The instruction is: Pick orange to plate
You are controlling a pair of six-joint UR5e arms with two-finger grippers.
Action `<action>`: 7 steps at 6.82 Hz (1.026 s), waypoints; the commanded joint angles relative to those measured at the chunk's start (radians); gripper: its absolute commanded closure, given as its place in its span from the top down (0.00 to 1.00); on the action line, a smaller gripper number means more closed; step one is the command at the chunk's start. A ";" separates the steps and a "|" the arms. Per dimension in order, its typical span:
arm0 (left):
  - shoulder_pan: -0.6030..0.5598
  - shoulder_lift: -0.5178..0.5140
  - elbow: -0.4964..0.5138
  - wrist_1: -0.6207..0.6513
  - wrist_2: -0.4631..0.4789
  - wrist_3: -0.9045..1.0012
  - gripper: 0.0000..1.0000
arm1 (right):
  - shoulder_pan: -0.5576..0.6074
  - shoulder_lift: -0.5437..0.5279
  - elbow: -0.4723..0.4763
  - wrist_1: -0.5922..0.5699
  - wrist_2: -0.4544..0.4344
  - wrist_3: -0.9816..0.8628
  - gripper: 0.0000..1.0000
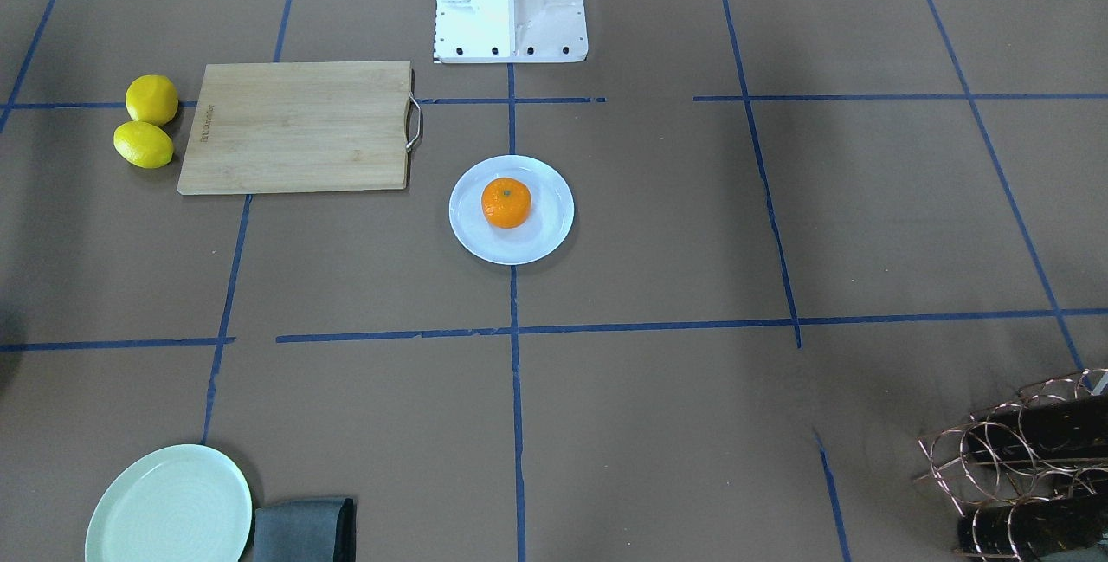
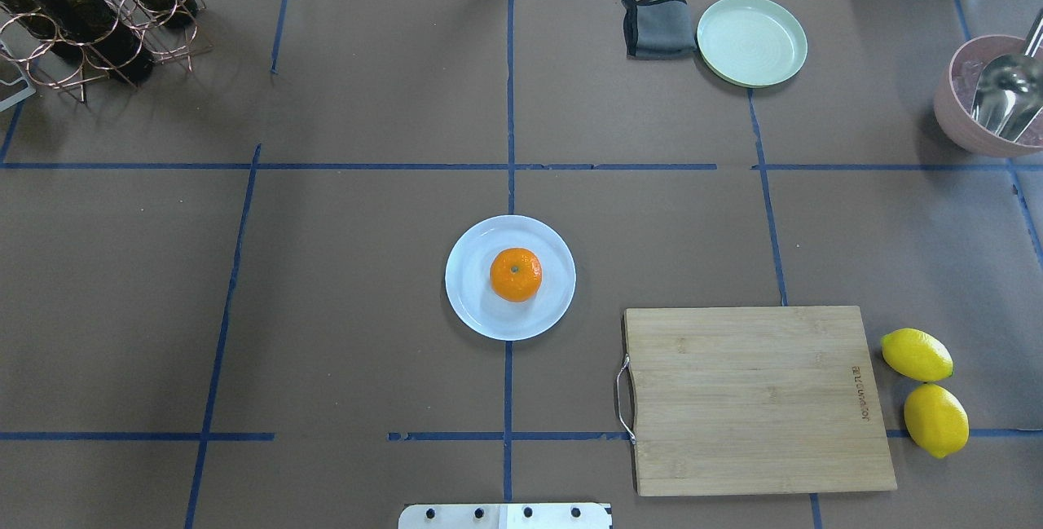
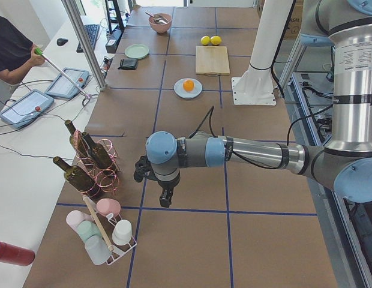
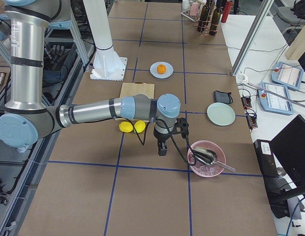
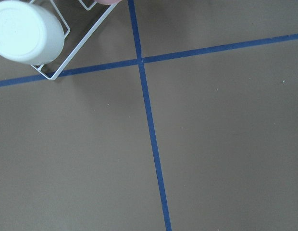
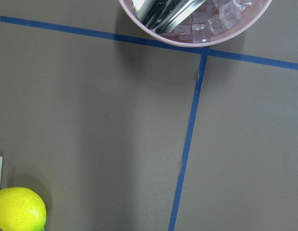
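Your left claw [image 3: 165, 198] hangs over the bare table at the far left end and points down. It shows only in a side view, so you cannot tell if it is open or closed. Nothing seems to be in it. Your right claw [image 4: 162, 149] hangs at the far right end and points down too. Again, you cannot tell if it is open or closed.

The orange [image 2: 515, 274] sits on the plate [image 2: 471, 310] in the middle of the table, in front of the robot's base. Its stem dimple faces up. It is round, so no side is longer than another. It lies well away from both claws, inward from each, and the right claw may be a little nearer.

The job looks done, since the orange is on the plate. You need no more grabbing.

Near the left claw are the cup rack [image 3: 105, 231] and the bottle rack [image 3: 93, 159]. Near the right claw are the pink bowl [image 4: 206, 160] and two lemons [image 4: 133, 126]. The board [image 2: 754, 398] lies between the lemons and the plate. The green plate [image 2: 751, 41] and the cloth [image 2: 658, 24] sit far off. Nothing stands close to the orange.
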 commanded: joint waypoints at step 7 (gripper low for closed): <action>-0.001 0.060 -0.059 -0.011 0.007 -0.010 1.00 | -0.057 -0.003 -0.071 0.115 -0.008 0.018 1.00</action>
